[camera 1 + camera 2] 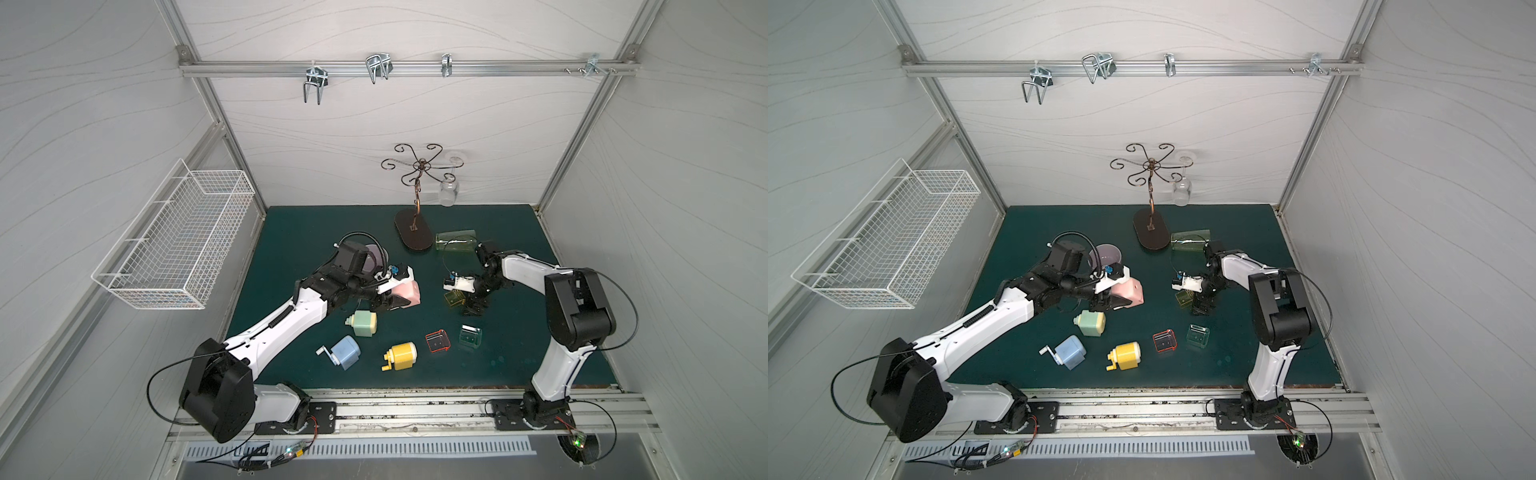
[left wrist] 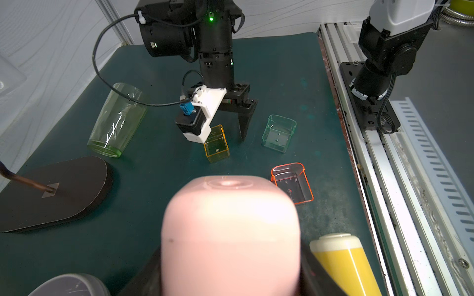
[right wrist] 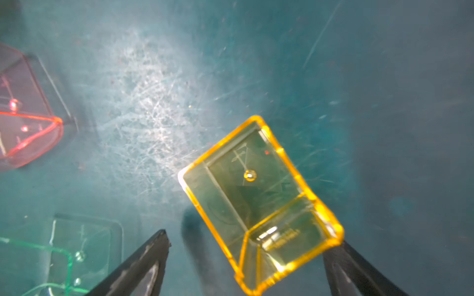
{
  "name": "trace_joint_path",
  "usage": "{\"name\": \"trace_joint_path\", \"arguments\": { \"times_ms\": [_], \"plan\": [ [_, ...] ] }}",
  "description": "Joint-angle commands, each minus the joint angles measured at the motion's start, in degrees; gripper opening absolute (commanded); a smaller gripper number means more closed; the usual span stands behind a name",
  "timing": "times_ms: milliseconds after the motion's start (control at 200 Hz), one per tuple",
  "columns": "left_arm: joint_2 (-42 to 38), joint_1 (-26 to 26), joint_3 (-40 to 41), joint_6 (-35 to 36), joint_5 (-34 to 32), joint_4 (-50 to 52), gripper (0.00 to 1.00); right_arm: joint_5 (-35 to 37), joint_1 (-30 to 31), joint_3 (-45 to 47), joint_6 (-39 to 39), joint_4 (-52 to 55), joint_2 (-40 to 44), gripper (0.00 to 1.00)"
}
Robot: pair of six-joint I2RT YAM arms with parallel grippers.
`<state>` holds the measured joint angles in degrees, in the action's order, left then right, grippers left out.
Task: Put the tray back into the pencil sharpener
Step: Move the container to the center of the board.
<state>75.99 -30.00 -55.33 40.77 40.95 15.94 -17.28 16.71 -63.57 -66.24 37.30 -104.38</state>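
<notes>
My left gripper [image 1: 388,302] is shut on a pink pencil sharpener [image 1: 406,290], held just above the mat at centre; it fills the left wrist view [image 2: 230,230] and hides the fingertips. A clear yellow tray [image 1: 454,298] sits tilted on the mat to its right. My right gripper [image 3: 248,239] stands open over that yellow tray [image 3: 256,205]: one finger [image 3: 341,258] touches the tray's corner, the other [image 3: 151,253] is apart from it. A red tray [image 1: 437,341] and a green tray [image 1: 470,336] lie nearer the front.
Green [image 1: 363,324], blue [image 1: 343,352] and yellow [image 1: 401,355] sharpeners lie front-centre. A green glass tumbler [image 1: 455,241] lies on its side behind the right arm, next to the cup stand's base [image 1: 413,230]. A purple bowl [image 1: 1104,255] sits behind the left wrist.
</notes>
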Motion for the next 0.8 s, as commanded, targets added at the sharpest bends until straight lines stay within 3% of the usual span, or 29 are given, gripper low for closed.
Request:
{"name": "trace_joint_path", "arguments": {
  "times_ms": [0, 420, 615, 795],
  "plan": [
    [-1.1, 0.14, -0.14, 1.58, 0.67, -3.58, 0.0, -0.37, 2.43, 1.09, 2.05, -0.73, 1.05, 0.91],
    [-0.27, 0.17, -0.48, 1.57, -1.31, -3.75, 0.0, -3.92, 6.76, -0.68, 7.01, 3.04, 3.56, 0.87],
    [0.52, 0.12, -1.43, 1.95, -1.93, -3.64, 0.0, 4.18, 3.34, 2.31, 9.49, 0.15, 6.7, 0.89],
    [1.08, 0.16, -2.23, 1.99, -1.75, -3.68, 0.0, 6.93, 2.74, 5.64, 9.35, -1.56, 8.22, 0.95]
  ]
}}
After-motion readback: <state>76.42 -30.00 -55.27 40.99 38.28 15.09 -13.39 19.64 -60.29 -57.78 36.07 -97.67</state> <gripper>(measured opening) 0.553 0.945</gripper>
